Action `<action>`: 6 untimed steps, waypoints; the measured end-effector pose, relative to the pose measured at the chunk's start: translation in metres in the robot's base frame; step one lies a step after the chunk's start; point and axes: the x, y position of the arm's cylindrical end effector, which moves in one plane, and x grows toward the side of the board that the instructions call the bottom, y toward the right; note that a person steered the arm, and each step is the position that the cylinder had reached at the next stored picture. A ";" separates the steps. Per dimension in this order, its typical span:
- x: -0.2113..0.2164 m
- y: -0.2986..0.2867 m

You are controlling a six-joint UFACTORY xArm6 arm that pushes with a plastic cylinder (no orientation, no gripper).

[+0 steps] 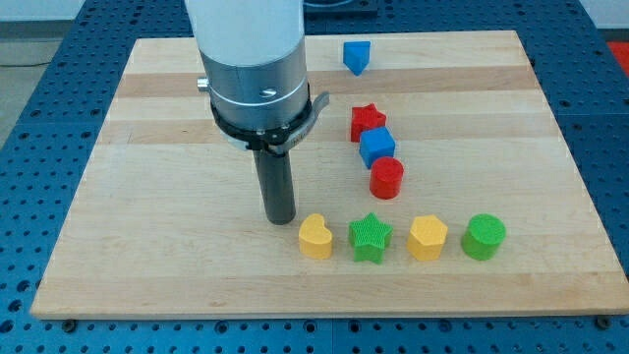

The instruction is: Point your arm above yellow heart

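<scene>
The yellow heart (315, 236) lies near the board's bottom edge, leftmost in a row of blocks. My tip (280, 217) is on the board just to the left of and slightly above the yellow heart, a small gap apart from it. The dark rod rises from the tip to the arm's white and metal body (251, 59) at the view's top.
To the heart's right stand a green star (371, 238), a yellow hexagon (428, 238) and a green cylinder (484, 237). Above them are a red cylinder (386, 178), a blue cube (376, 147) and a red star (368, 121). A blue block (356, 56) sits near the top edge.
</scene>
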 end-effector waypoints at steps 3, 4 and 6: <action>0.000 0.023; 0.000 0.027; 0.000 0.036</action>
